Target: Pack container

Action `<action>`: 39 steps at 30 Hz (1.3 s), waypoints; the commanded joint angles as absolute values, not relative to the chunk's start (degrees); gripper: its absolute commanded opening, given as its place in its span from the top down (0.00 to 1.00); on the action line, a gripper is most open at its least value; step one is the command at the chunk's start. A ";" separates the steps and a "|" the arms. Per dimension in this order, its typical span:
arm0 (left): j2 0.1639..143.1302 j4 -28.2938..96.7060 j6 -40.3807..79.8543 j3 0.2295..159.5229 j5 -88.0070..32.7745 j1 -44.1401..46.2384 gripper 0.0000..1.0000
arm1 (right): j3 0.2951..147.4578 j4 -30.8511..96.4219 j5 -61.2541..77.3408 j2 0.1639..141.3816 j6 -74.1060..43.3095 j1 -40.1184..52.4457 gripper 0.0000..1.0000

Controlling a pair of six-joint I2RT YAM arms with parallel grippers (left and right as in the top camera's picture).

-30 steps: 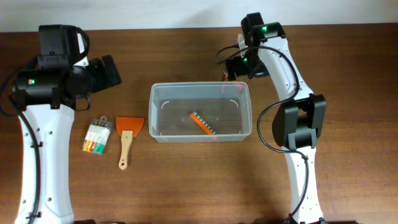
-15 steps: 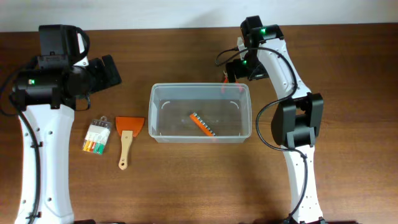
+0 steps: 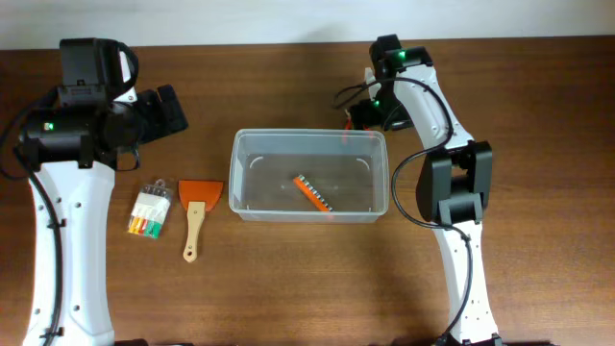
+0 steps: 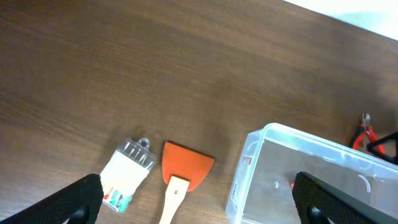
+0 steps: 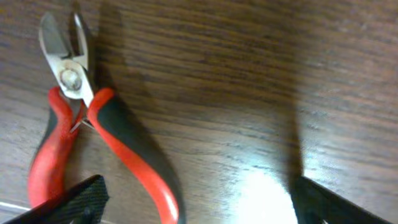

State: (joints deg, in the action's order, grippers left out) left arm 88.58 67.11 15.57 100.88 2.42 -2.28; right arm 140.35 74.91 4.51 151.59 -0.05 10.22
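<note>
Red pliers (image 5: pixel 87 137) cut off at right-wrist frame edge, lying just beyond far rim of container (image 3: pixel 307 213); clear container mid-table holds orange-black tool (image 3: pixel 313 191), type unclear; right gripper (image 5: pixel 199 205) wide apart over pliers, holding nothing; left gripper (image 4: pixel 199 202) wide, empty; scraper (image 3: pixel 198 207), bit pack (image 3: pixel 149 210) left of container.

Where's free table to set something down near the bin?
Free: table in front of the container; also behind its left corner. Crowded: scraper and case left of it; pliers and right gripper behind its right corner.
</note>
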 commanded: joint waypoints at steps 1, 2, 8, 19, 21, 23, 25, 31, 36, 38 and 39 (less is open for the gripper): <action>88.58 67.18 15.09 101.14 2.83 -2.42 0.01 | 140.09 74.72 3.75 152.53 0.19 8.67 0.19; 88.58 67.18 15.09 101.16 2.83 -2.42 0.01 | 140.09 74.72 3.62 152.53 0.16 8.19 0.21; 88.58 67.20 15.09 101.14 2.83 -2.42 0.01 | 140.09 75.48 3.64 152.53 0.14 4.91 0.24; 88.60 67.20 15.09 101.14 2.83 -2.42 0.01 | 140.09 77.38 4.36 152.53 0.16 0.19 0.31; 88.60 67.18 15.09 101.14 2.83 -2.42 0.01 | 140.16 77.41 6.11 152.51 0.21 -0.12 0.27; 88.60 67.18 15.09 101.14 2.83 -2.42 0.01 | 140.42 77.32 6.48 152.51 0.21 0.08 0.23; 88.58 67.18 15.09 101.14 2.83 -2.42 0.01 | 141.16 77.36 7.09 152.51 0.21 0.60 0.21; 88.60 67.18 15.09 101.14 2.83 -2.42 0.01 | 148.44 79.46 10.61 151.57 0.19 2.15 0.14; 88.60 67.18 15.09 101.16 2.83 -2.42 0.01 | 155.13 81.23 10.52 151.44 0.19 2.17 0.01; 88.58 67.20 15.09 101.14 2.83 -2.42 0.01 | 157.38 81.60 10.48 151.44 0.16 1.69 0.01; 88.58 67.18 15.09 101.14 2.83 -2.42 0.01 | 158.87 81.93 10.31 151.41 0.19 1.34 0.01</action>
State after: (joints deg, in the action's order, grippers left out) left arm 88.58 67.09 15.57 100.88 2.42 -2.28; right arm 154.30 81.25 9.65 151.74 0.14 2.13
